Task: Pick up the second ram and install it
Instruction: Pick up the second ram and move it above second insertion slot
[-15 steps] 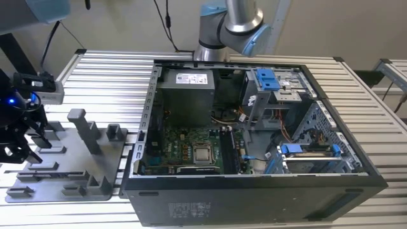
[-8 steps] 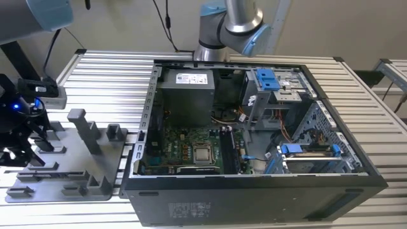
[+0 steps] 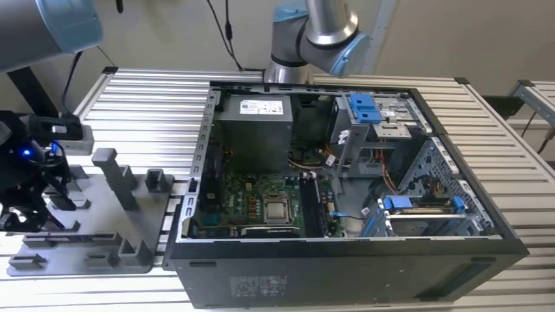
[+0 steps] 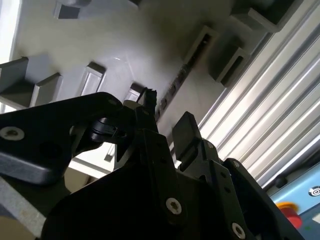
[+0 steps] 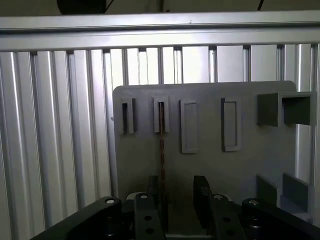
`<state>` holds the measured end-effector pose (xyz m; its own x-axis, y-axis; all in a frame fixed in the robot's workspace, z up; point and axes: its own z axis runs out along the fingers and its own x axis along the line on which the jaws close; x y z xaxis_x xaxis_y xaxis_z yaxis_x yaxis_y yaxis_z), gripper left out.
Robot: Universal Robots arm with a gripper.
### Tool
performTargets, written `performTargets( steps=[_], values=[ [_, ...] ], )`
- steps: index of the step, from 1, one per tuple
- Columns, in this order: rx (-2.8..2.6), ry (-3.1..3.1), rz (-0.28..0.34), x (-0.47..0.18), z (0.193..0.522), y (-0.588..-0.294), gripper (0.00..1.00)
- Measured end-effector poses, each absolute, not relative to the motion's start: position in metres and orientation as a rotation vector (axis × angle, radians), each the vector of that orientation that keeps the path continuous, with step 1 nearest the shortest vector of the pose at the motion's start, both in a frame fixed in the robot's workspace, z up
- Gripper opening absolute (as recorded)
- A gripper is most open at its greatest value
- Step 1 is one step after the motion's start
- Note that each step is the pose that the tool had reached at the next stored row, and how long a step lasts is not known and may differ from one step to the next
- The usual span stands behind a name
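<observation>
Pick-up stage: the gripper (image 5: 176, 186) is positioned with jaws spread astride the second ram (image 5: 161, 145) (seated edgewise in the fixture tray (image 5: 250, 165)). Grasp and installation are judged outstanding.

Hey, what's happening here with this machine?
A robot arm's gripper hangs just over a grey fixture tray beside an open computer case. A thin memory stick, the second ram, stands on edge in a tray slot. The fingers are open, one on either side of it. It is not yet lifted.
</observation>
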<state>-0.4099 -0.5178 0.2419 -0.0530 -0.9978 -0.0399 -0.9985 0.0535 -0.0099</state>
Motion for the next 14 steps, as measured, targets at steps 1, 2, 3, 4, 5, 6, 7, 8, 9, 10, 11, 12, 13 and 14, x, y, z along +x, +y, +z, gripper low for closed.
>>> performTargets(
  steps=[1,2,3,4,5,6,7,8,9,10,11,12,13,14],
  values=[
    [-2.137,2.254,0.031,-0.410,0.240,-0.518,0.42],
    [-2.138,2.253,0.031,-0.410,0.239,-0.518,0.42],
    [-2.139,2.253,0.031,-0.410,0.237,-0.518,0.42],
    [-2.139,2.252,0.031,-0.410,0.235,-0.518,0.42],
    [-2.140,2.251,0.031,-0.411,0.233,-0.518,0.42],
    [-2.141,2.251,0.031,-0.411,0.232,-0.518,0.42],
    [-2.142,2.250,0.031,-0.412,0.230,-0.519,0.42],
    [-2.143,2.249,0.031,-0.412,0.229,-0.519,0.42],
    [-2.143,2.248,0.031,-0.413,0.227,-0.519,0.42],
    [-2.145,2.247,0.031,-0.413,0.226,-0.519,0.42],
    [-2.146,2.245,0.031,-0.414,0.224,-0.520,0.42],
    [-2.149,2.243,0.031,-0.414,0.223,-0.520,0.42],
    [-2.151,2.240,0.031,-0.414,0.222,-0.521,0.42],
    [-2.155,2.236,0.030,-0.414,0.220,-0.522,0.42]
  ],
)
